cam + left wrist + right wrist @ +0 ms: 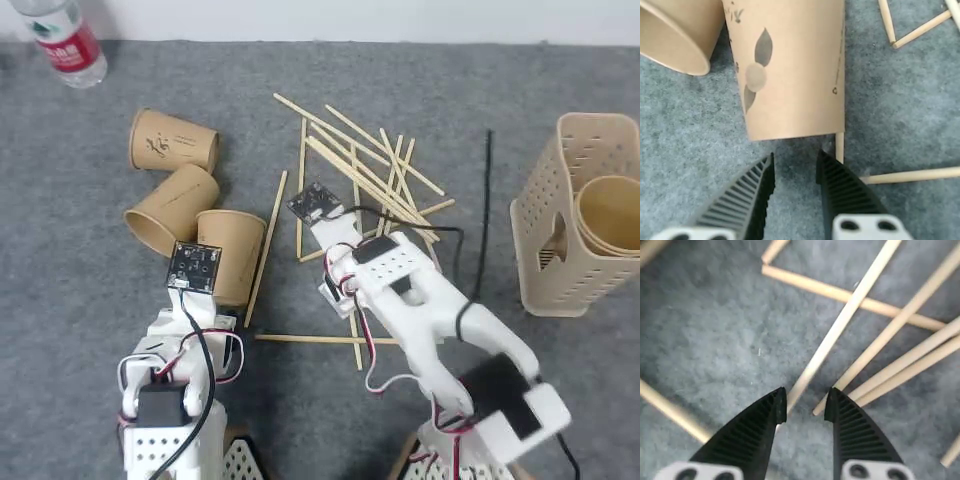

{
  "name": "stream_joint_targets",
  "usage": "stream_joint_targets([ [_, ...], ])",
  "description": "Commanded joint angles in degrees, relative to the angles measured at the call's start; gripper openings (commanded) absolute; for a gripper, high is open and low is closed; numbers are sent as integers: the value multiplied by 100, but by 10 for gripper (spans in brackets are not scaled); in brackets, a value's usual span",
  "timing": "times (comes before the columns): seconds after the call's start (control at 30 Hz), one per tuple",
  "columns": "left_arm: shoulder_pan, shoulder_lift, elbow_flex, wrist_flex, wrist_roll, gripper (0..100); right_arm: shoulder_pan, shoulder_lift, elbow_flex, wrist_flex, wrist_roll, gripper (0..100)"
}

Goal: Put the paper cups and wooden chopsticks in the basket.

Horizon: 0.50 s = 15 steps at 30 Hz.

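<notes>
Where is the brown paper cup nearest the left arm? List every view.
High view: the brown paper cup lies on its side just ahead of the left arm.
Left wrist view: just beyond the left gripper, jaws open.
Right wrist view: thin wooden chopsticks on grey mat.
Shared landmark: the wooden chopstick beside the cup.

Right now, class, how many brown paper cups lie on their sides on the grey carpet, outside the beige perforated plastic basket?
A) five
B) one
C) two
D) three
D: a far brown paper cup, a middle cup and a near cup lie on the grey carpet.
</notes>
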Motion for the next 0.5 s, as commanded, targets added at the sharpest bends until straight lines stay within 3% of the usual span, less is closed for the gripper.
stream_joint_targets([
  [0.0, -26, -70, -31, 79, -62, 130, 154, 233, -466, 66, -79, 134],
  [0.33, -26, -70, -31, 79, -62, 130, 145, 347, -580, 136, -35, 124],
  [0.47, -26, -70, -31, 79, -62, 130, 145, 347, -580, 136, -26, 9],
])
